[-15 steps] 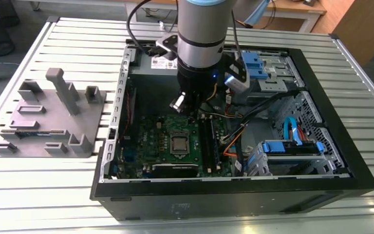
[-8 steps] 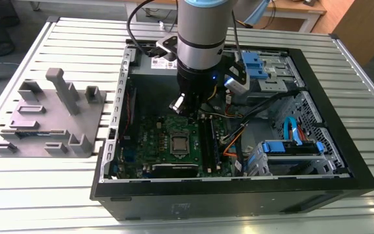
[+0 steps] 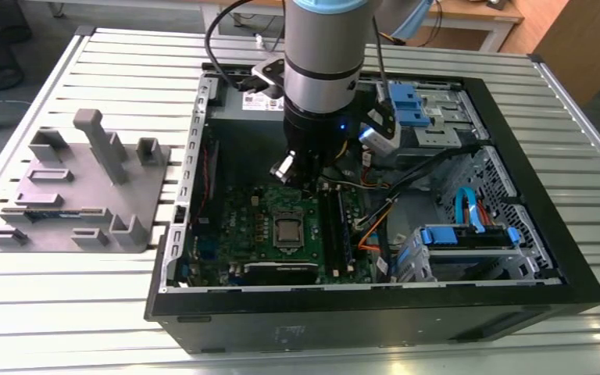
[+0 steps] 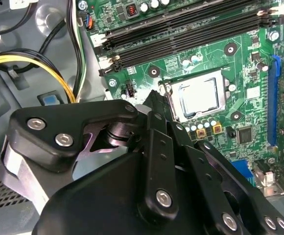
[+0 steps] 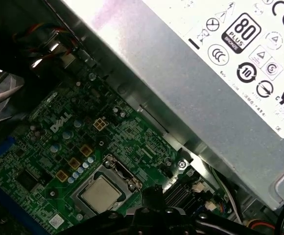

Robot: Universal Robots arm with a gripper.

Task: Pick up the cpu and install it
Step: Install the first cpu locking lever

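The gripper [image 3: 291, 173] hangs inside the open computer case [image 3: 550, 266], just above the green motherboard [image 3: 240, 226] and on the far side of the socket from the case's front edge. Its fingers are shut, and in both wrist views nothing can be seen held between them. In the second wrist view the gripper [image 4: 154, 100] ends just beside the socket frame [image 4: 170, 90].

The cpu [image 3: 287, 229] lies flat in the socket frame on the motherboard, its pale metal top facing up; it shows as a silvery square in the second wrist view [image 4: 199, 96] and in the first wrist view [image 5: 101, 192]. The gripper is near it but apart from it.

Beside the socket run long black memory slots [image 4: 181, 29]. Yellow and black cables [image 4: 44, 61] curve past the board's edge. The grey power supply [image 5: 196, 93] fills the case's far wall behind the arm [image 3: 324, 62].

Outside the case, on the slatted counter [image 3: 91, 312] towards the exterior view's left, stands a grey plastic block [image 3: 76, 191] with upright posts.
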